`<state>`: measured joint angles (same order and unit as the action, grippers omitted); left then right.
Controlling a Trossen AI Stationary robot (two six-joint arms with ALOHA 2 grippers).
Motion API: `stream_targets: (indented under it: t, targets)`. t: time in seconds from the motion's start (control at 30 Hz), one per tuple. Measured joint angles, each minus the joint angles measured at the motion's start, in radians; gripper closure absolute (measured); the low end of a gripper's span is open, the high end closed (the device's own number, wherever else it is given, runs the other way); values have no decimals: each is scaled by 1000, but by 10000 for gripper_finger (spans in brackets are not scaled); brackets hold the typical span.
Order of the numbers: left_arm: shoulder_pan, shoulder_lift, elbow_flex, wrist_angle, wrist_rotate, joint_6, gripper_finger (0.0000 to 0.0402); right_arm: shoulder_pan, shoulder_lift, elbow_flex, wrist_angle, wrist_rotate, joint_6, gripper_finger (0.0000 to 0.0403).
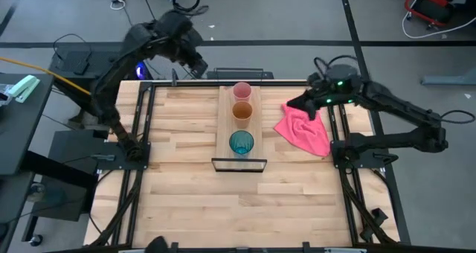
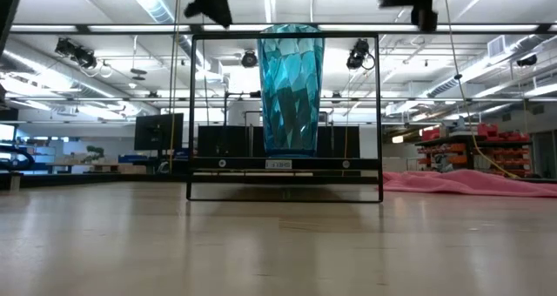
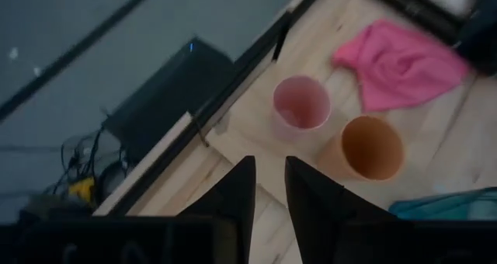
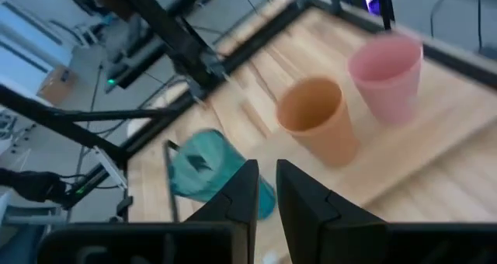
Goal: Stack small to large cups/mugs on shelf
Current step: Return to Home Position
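Placing is judged done; what remains is parking the arms, which calls for moves kept clear of the shelf (image 1: pixel 224 126).

- Pink cup (image 1: pixel 242 90), orange cup (image 1: pixel 242 111) and teal cup (image 1: pixel 241 143) are seen in a row on it. All stand upright, apart and empty, the teal one nearest the black frame.
- Left gripper (image 1: pixel 195 65) is at the table's far edge, right gripper (image 1: pixel 294 104) by the pink cloth (image 1: pixel 305 130). Fingers are nearly pressed together and nothing is held.

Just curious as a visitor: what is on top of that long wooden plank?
Three cups stand in a row on the shelf, none nested: pink cup, orange cup, teal cup. At table level, the teal one hides the other two.
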<state>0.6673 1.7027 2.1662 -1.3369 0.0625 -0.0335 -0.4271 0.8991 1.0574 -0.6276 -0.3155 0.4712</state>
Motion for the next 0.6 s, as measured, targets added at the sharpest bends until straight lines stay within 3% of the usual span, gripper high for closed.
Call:
stream_targets:
  t: [0.27,0.6]
  targets:
    - [-32,-179,0,47,1,-111,318,0,-29,263,-232,-1,-111,349]
    - [-117,-351,1,22,2,-303,319,0,-95,381,-247,-1,-135,349]
